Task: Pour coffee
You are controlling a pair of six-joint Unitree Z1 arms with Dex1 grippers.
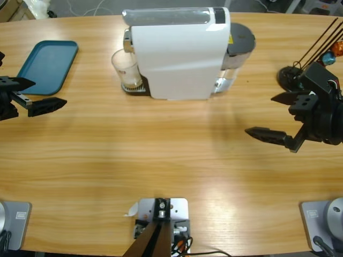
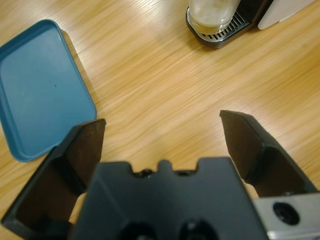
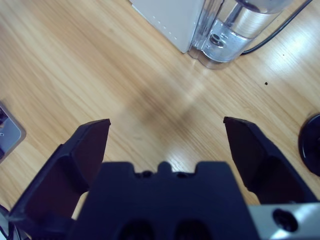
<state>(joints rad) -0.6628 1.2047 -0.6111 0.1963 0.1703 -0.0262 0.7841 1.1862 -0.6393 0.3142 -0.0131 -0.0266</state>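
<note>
Left pincer point(image 2: 162, 132) gapes empty, right pincer point(image 3: 165, 132) too, both short of the machine.
Approach the glass point(image 1: 126, 68) level; coffee point(image 2: 210, 20) seems shallow, so tip slowly.

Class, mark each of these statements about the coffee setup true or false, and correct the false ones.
1. The glass stands on the coffee machine's drip tray. True.
2. The left gripper is shut on the glass. False: it is open, holding nothing, apart from the glass.
3. The blue tray is bare. True.
4. The right gripper is shut. False: its fingers stand wide apart over bare table.
5. The glass lies on the blue tray. False: it is upright at the machine.
</note>
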